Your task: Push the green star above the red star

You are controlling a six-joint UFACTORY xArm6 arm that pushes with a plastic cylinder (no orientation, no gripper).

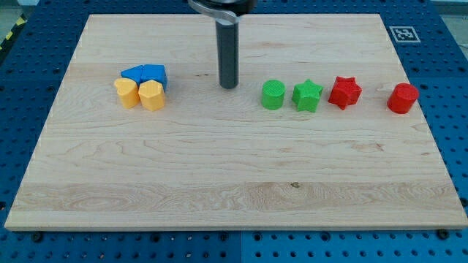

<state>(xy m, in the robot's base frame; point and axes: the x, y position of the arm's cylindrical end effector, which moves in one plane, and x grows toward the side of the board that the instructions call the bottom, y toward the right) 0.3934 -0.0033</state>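
Note:
The green star [308,96] lies right of the board's middle, just left of the red star [344,93], and the two nearly touch. My tip [229,85] rests on the board to the left of both, about a block's width left of the green cylinder [273,95]. The rod stands upright and touches no block.
A red cylinder [402,98] lies at the view's right. At the left, two blue blocks [145,74] and two yellow blocks [140,94] sit packed together. The wooden board [234,190] ends on a blue pegboard table.

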